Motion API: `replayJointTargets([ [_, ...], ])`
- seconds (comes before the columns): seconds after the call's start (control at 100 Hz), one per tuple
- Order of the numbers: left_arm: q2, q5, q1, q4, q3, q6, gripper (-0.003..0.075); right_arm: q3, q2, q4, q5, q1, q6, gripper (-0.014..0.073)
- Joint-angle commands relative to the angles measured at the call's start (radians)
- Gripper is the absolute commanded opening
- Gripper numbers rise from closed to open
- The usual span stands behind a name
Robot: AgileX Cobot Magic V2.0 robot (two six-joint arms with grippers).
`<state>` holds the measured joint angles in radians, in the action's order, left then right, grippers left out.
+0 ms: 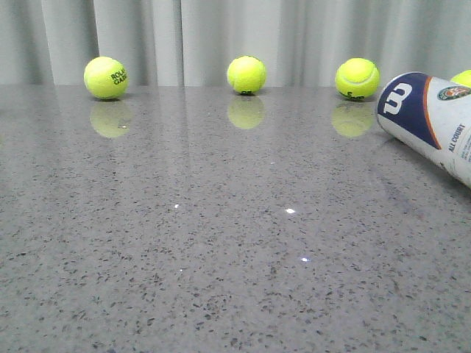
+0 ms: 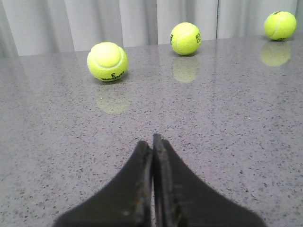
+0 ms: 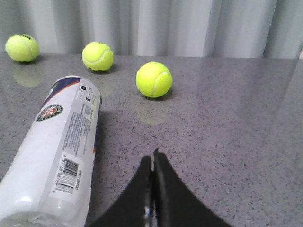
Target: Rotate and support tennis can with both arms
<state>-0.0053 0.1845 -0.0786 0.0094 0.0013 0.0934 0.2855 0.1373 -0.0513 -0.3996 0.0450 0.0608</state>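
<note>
The tennis can (image 1: 434,125) lies on its side at the right edge of the front view, its navy end with the white "W" pointing left and away. It also shows in the right wrist view (image 3: 54,151), lying beside my right gripper (image 3: 152,158), a small gap apart. My right gripper is shut and empty over the grey table. My left gripper (image 2: 151,142) is shut and empty, low over the table, with no can in its view. Neither arm shows in the front view.
Yellow-green tennis balls stand along the far edge before a pale curtain: one at the left (image 1: 107,77), one in the middle (image 1: 246,75), one at the right (image 1: 357,79), and a further one (image 1: 462,77) behind the can. The speckled grey table (image 1: 221,257) is glossy.
</note>
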Motion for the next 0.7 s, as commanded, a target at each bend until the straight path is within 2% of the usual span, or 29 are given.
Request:
replayJointTargets([
  [0.0, -0.035, -0.085, 0.002, -0.009, 0.044, -0.001, -0.0018, 0.108, 0.086, 0.001, 0.029, 0.003, -0.009, -0.007],
  [0.07, -0.035, -0.085, 0.002, -0.009, 0.044, -0.001, -0.0018, 0.17, 0.15, 0.009, -0.017, 0.003, -0.009, -0.007],
  [0.19, -0.035, -0.085, 0.002, -0.009, 0.044, -0.001, -0.0018, 0.3, 0.278, 0.009, -0.177, 0.003, -0.009, -0.0065],
  [0.26, -0.035, -0.085, 0.002, -0.009, 0.044, -0.001, -0.0018, 0.375, 0.359, 0.014, -0.272, 0.003, -0.009, -0.0029],
  [0.29, -0.035, -0.085, 0.002, -0.009, 0.044, -0.001, -0.0018, 0.403, 0.39, 0.015, -0.311, 0.003, -0.009, 0.0004],
  [0.36, -0.035, -0.085, 0.002, -0.009, 0.044, -0.001, -0.0018, 0.464, 0.463, 0.018, -0.37, 0.003, -0.009, 0.0142],
  [0.37, -0.035, -0.085, 0.002, -0.009, 0.044, -0.001, -0.0018, 0.475, 0.476, 0.018, -0.378, 0.003, -0.009, 0.0199],
  [0.38, -0.035, -0.085, 0.002, -0.009, 0.044, -0.001, -0.0018, 0.48, 0.483, 0.019, -0.378, 0.003, -0.009, 0.0199],
  [0.43, -0.035, -0.085, 0.002, -0.009, 0.044, -0.001, -0.0018, 0.517, 0.527, 0.019, -0.413, 0.003, -0.009, 0.0352],
  [0.49, -0.035, -0.085, 0.002, -0.009, 0.044, -0.001, -0.0018, 0.564, 0.58, 0.019, -0.44, 0.003, -0.009, 0.0575],
  [0.5, -0.035, -0.085, 0.002, -0.009, 0.044, -0.001, -0.0018, 0.564, 0.585, 0.02, -0.443, 0.003, -0.009, 0.0575],
  [0.53, -0.035, -0.085, 0.002, -0.009, 0.044, -0.001, -0.0018, 0.586, 0.612, 0.022, -0.457, 0.003, -0.009, 0.0664],
  [0.69, -0.035, -0.085, 0.002, -0.009, 0.044, -0.001, -0.0018, 0.694, 0.728, 0.099, -0.484, 0.0, -0.013, 0.0614],
])
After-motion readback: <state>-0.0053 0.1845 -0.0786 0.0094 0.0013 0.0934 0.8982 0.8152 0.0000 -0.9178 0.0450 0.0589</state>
